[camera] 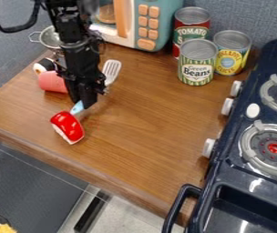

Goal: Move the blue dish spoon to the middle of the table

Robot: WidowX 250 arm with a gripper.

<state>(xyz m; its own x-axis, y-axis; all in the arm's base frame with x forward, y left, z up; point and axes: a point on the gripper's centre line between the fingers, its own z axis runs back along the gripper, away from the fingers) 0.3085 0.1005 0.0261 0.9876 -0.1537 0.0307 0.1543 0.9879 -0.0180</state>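
The black gripper (86,101) hangs low over the left part of the table, pointing down. Just below its tip, a light blue piece (77,108) shows beside the red object's upper edge. To the gripper's upper right lies a slotted, whitish utensil head (111,68), its pale neck running down behind the gripper. The two pieces line up like one utensil, the blue dish spoon, with its middle hidden by the gripper; whether they join cannot be seen. The wooden table (147,118) lies under them.
A red and white object (67,127) sits below the gripper, a pink one (53,82) to its left. A strainer (49,38), toy microwave (135,22), tomato can (191,22), beans can (197,62) and yellow-label can (231,52) stand behind. The dark stove (250,177) borders the right.
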